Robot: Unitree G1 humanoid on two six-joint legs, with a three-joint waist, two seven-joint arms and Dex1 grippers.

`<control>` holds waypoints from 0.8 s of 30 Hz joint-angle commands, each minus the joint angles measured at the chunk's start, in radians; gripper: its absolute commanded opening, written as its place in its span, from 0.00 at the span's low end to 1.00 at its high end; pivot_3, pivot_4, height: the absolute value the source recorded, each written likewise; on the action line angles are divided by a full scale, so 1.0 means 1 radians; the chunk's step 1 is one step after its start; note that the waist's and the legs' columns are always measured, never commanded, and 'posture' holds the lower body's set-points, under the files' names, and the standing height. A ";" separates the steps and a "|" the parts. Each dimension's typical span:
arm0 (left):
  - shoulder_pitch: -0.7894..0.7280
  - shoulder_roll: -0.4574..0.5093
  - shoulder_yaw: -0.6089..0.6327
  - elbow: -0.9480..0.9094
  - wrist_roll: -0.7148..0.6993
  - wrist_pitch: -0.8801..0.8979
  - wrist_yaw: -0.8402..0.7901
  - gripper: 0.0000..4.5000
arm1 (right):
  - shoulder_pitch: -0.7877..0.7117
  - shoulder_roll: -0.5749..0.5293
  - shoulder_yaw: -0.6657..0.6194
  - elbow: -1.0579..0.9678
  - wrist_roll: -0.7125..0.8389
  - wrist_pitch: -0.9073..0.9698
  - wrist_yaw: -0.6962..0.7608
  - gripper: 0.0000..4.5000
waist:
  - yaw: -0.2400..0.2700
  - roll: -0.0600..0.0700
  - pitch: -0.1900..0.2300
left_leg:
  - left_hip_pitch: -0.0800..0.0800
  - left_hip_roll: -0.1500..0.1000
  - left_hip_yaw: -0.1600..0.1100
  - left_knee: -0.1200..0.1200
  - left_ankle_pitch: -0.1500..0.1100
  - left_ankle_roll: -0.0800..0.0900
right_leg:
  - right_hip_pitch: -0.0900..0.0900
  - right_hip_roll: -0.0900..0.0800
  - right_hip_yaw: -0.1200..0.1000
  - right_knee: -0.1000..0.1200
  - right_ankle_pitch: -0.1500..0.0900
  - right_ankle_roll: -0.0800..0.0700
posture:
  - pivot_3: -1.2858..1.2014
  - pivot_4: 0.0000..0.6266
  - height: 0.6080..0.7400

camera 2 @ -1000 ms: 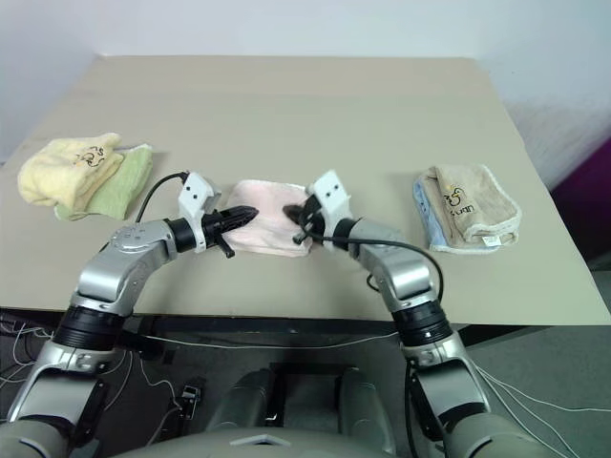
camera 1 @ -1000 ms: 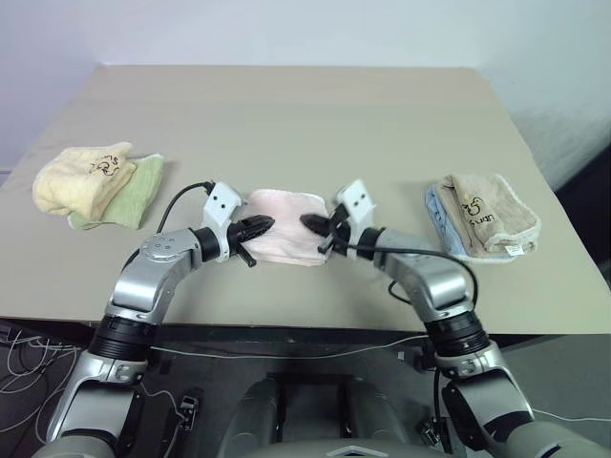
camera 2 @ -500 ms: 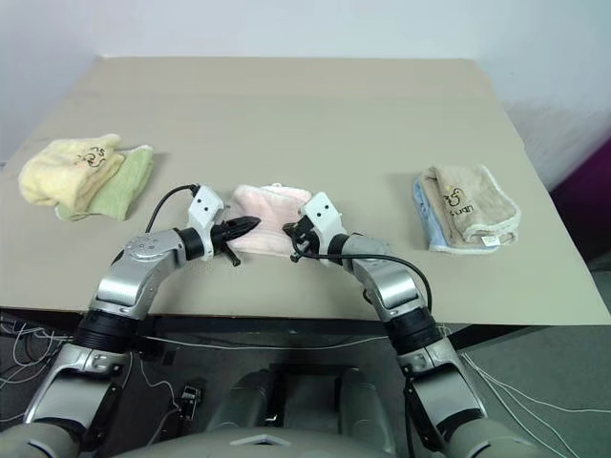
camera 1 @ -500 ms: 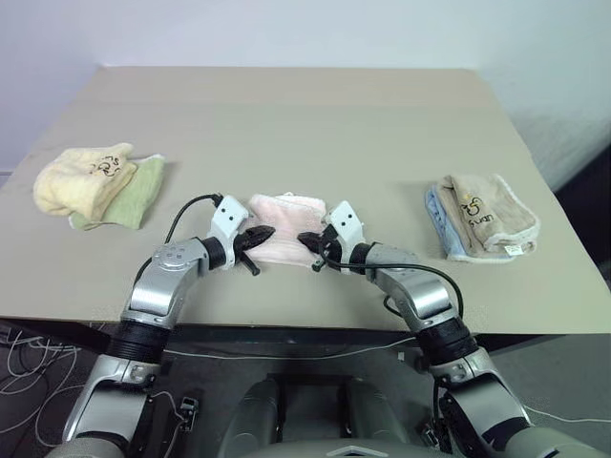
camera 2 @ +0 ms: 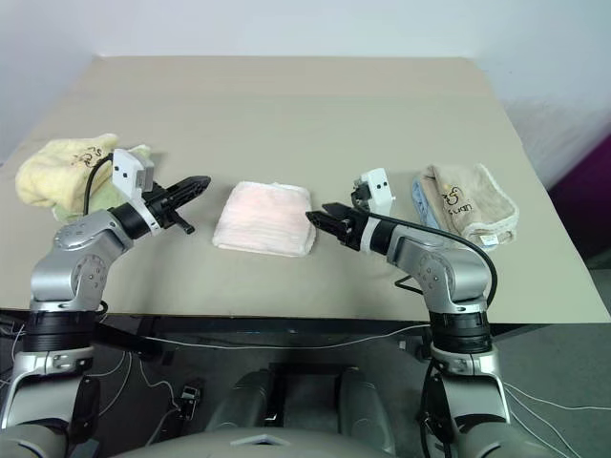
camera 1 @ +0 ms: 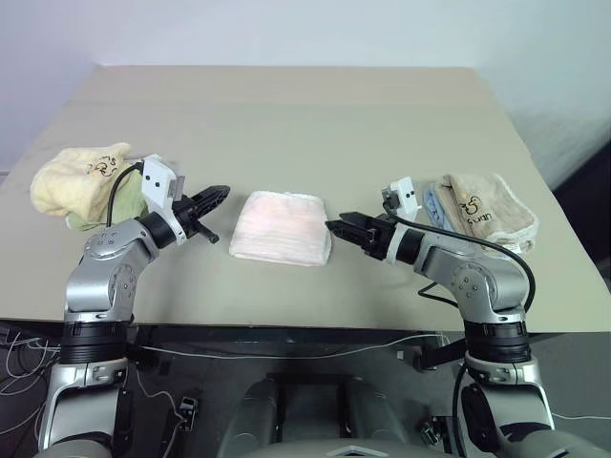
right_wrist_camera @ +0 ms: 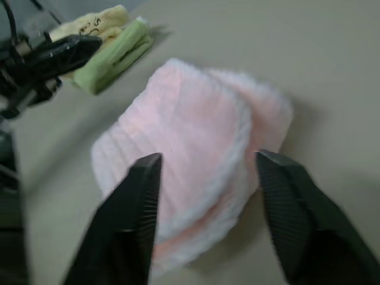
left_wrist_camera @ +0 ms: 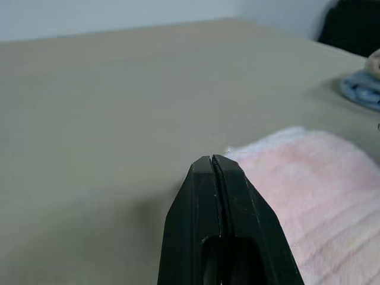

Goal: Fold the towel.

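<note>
Both claws now off the fluffy, folded pink towel [camera 1: 282, 227].

Yellow and green towels [camera 1: 78, 183] left; beige-blue towels [camera 1: 482, 212] right.

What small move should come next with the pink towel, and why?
Probably bring the right end effector in and close it on the towel's right edge to tidy it: the pink towel already lies folded on the table, with the left end effector shut and the right end effector open, both clear of it.

Five folded towels on one table [camera 1: 315, 114]: one pink [camera 1: 282, 227], one yellow [camera 1: 81, 176], one green [right_wrist_camera: 116, 56], one beige [camera 1: 489, 212], one blue [left_wrist_camera: 362, 89].
</note>
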 commanded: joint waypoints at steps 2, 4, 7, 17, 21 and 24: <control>0.018 0.010 0.020 -0.054 -0.009 -0.025 -0.010 0.00 | -0.060 0.054 -0.074 0.094 0.078 0.088 -0.053 0.95 | -0.001 0.000 0.000 | 0.000 0.000 0.000 0.000 0.000 0.000 | 0.000 0.000 0.000 0.000 0.000 0.000 | 0.52 0.24 1.00; 0.032 0.015 0.024 -0.063 -0.009 -0.027 -0.012 0.00 | -0.077 0.069 -0.089 0.148 0.084 0.099 -0.067 0.99 | -0.002 0.000 0.000 | 0.000 0.000 0.000 0.000 0.000 0.000 | 0.000 0.000 0.000 0.000 0.000 0.000 | 0.52 0.24 1.00; 0.050 0.022 0.033 -0.078 -0.015 -0.023 -0.013 0.00 | -0.100 0.081 -0.097 0.200 0.089 0.112 -0.084 0.99 | -0.002 0.000 0.000 | 0.000 0.000 0.000 0.000 0.000 0.000 | -0.001 0.000 0.000 0.000 0.000 0.000 | 0.52 0.24 1.00; 0.101 0.052 0.056 -0.117 -0.035 -0.003 -0.026 0.00 | -0.158 0.120 -0.025 0.310 0.065 0.115 -0.067 0.99 | -0.018 0.000 0.000 | 0.000 0.001 0.000 0.000 0.000 0.000 | -0.001 0.001 0.000 0.001 0.000 0.000 | 0.52 0.24 1.00; 0.121 0.067 0.056 -0.121 -0.034 -0.002 -0.041 0.00 | -0.199 0.152 0.005 0.344 0.053 0.111 -0.068 0.99 | -0.034 0.000 0.000 | 0.000 0.001 0.000 -0.001 0.000 0.000 | -0.002 0.002 0.000 0.001 0.000 0.000 | 0.52 0.24 1.00; 0.128 0.075 0.051 -0.120 -0.028 -0.005 -0.053 0.00 | -0.231 0.177 0.024 0.384 0.035 0.099 -0.065 0.99 | -0.036 0.000 0.000 | 0.000 0.002 0.001 -0.002 0.000 0.000 | -0.003 0.002 0.001 0.002 0.000 0.000 | 0.52 0.24 1.00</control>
